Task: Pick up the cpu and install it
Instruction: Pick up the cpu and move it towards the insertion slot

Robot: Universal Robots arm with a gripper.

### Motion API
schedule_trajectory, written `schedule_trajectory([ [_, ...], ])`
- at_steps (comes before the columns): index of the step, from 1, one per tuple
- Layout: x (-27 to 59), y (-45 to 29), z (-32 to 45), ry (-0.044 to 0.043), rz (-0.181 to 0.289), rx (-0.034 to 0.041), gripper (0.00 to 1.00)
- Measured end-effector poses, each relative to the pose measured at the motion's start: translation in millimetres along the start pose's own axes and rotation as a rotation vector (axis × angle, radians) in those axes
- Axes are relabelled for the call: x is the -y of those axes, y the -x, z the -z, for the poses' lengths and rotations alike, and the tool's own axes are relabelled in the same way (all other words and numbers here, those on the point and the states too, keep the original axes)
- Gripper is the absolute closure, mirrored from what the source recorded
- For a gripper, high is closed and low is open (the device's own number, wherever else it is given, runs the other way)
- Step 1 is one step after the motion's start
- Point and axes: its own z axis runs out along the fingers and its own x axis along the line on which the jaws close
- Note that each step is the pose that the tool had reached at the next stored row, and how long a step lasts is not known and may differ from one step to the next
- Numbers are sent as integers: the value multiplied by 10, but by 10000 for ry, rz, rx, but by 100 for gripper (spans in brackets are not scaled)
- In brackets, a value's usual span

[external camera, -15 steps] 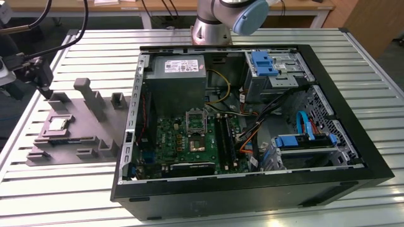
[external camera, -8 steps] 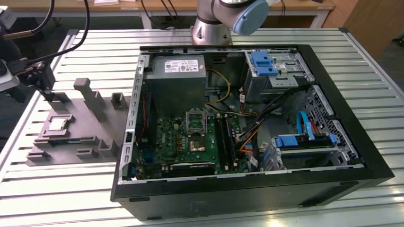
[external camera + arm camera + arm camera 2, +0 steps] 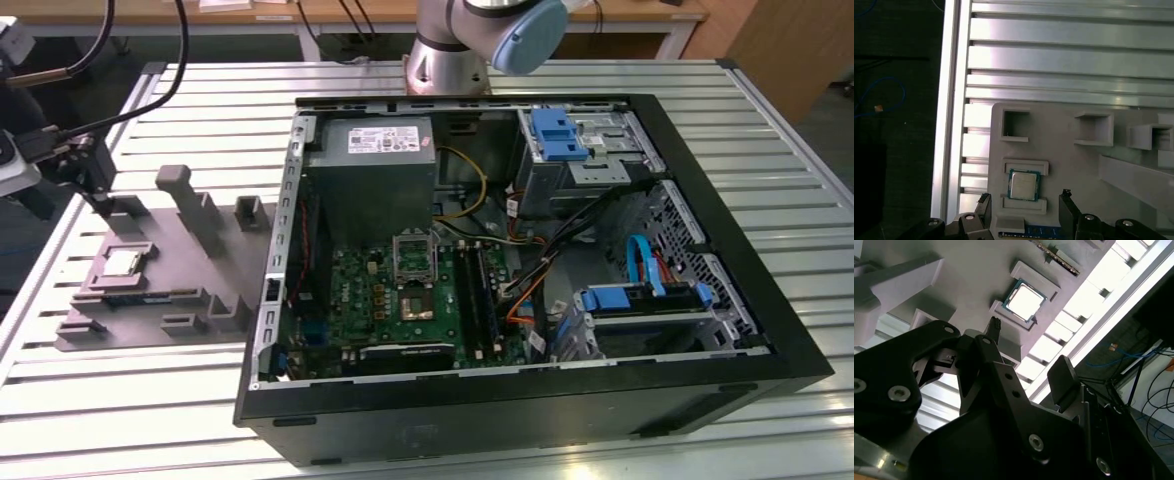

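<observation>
Black fingers [image 3: 1068,206] of the gripper [image 3: 1025,196] stand wide apart and empty, the cpu [image 3: 1024,184] lying flat in its recess on the grey moulded tray [image 3: 1064,145], squarely in line with the gap between them, apparently just beyond the tips and untouched.

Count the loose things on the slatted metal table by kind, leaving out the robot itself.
cpu, lying in the tray: 1
grey tray: 1
open computer case: 1
RAM stick, lying in the tray: 1
Total: 4
</observation>
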Motion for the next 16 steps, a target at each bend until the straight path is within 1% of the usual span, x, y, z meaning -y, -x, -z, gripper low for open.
schedule_trajectory([
  [8, 10, 2, -137, 0, 0, -1, 35],
  [16, 12, -2, -154, 1, 1, 3, 35],
])
